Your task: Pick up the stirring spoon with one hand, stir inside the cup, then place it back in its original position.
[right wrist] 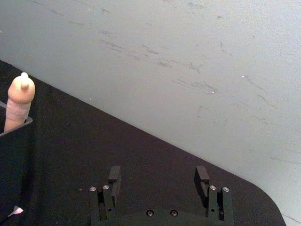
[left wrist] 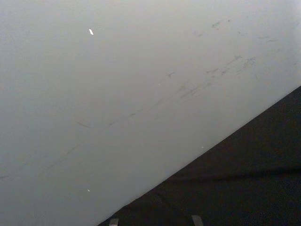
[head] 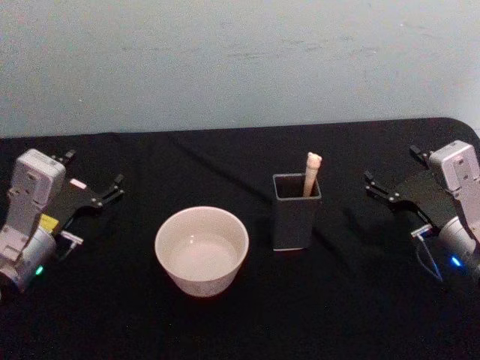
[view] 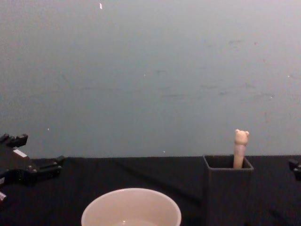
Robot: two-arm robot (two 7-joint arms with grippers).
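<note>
stirring spoon (head: 312,171), beige-handled with a tiny bear head, stands inside the tall dark grey square holder (head: 294,225). across the black table (head: 225,161), left to right: black left pincer (head: 96,169) spread open and empty, wide round cream-white cup (head: 202,279), that holder, black right pincer (head: 390,165) likewise open.

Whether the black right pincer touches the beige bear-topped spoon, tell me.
Apart. The head view shows the black right pincer open at far right, bare black cloth between it and the beige bear-topped spoon standing in the dark grey square holder.
</note>
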